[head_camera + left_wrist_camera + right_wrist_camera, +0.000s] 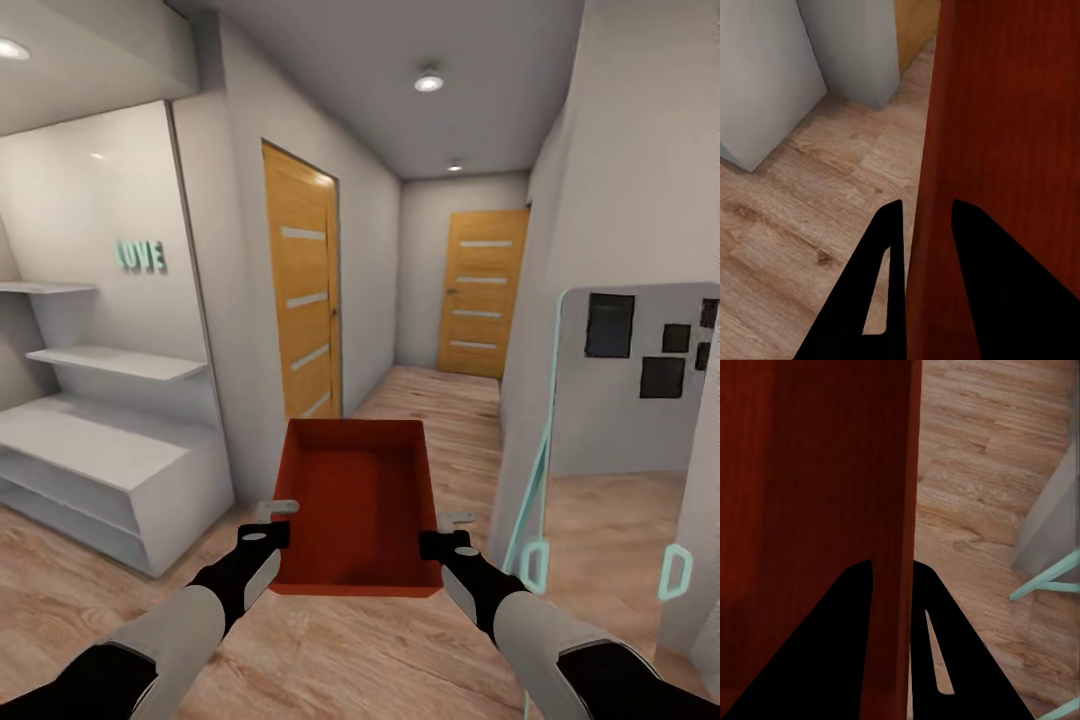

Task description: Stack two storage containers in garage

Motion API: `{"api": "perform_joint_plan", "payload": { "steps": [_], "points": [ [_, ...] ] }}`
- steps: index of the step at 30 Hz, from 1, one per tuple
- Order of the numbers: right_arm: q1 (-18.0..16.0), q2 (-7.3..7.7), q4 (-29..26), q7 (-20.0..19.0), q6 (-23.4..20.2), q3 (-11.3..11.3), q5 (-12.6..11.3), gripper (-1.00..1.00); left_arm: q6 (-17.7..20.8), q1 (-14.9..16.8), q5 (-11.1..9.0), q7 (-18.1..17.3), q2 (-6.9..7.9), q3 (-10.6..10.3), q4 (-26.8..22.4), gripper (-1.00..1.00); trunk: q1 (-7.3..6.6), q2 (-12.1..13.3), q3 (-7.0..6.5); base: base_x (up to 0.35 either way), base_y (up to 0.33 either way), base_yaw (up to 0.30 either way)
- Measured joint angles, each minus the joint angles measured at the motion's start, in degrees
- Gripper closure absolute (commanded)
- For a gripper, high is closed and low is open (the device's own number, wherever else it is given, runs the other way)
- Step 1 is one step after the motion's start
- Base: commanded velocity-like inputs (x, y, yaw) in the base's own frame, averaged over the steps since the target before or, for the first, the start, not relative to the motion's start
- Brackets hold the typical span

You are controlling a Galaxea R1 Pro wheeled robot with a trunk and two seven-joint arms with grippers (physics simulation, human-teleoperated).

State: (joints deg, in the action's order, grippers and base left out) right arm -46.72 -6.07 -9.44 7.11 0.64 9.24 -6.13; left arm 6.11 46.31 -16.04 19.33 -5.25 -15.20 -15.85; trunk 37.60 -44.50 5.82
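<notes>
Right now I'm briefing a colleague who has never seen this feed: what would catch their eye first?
The orange-red storage container, held out front over the wood floor, its side walls pinched by the left gripper and right gripper. Beyond it runs a hallway with an orange door at the far end, and white shelves stand at the left.

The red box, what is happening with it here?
The robot is carrying one storage container with both hands. The left hand pinches its left wall and the right hand pinches its right wall. It is held above a wood floor in a hallway, facing two orange doors.
</notes>
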Motion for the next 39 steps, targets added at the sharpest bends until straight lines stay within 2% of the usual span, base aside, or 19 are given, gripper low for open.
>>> {"api": "perform_joint_plan", "payload": {
  "steps": [5, 24, 39],
  "points": [
    [-0.02, -0.01, 0.01, 0.0, -0.04, 0.03, -0.01, 1.0, -0.02, 0.01, -0.06, 0.0, 0.01, -0.02, 0.06, 1.0, 0.0, 0.0, 0.0, 0.305, 0.213, -0.168],
    [-0.02, -0.03, 0.03, 0.01, 0.0, -0.01, 0.02, 1.0, 0.0, 0.0, -0.01, 0.03, 0.02, 0.0, 0.01, 1.0, 0.0, 0.0, 0.0, 0.305, 0.213, -0.012],
    [0.0, -0.08, 0.03, 0.08, 0.1, -0.12, 0.05, 1.0, 0.0, 0.04, 0.1, 0.03, 0.03, -0.01, -0.01, 1.0, 0.0, 0.0, 0.0, 0.305, 0.213, -0.269]
  ]
}}
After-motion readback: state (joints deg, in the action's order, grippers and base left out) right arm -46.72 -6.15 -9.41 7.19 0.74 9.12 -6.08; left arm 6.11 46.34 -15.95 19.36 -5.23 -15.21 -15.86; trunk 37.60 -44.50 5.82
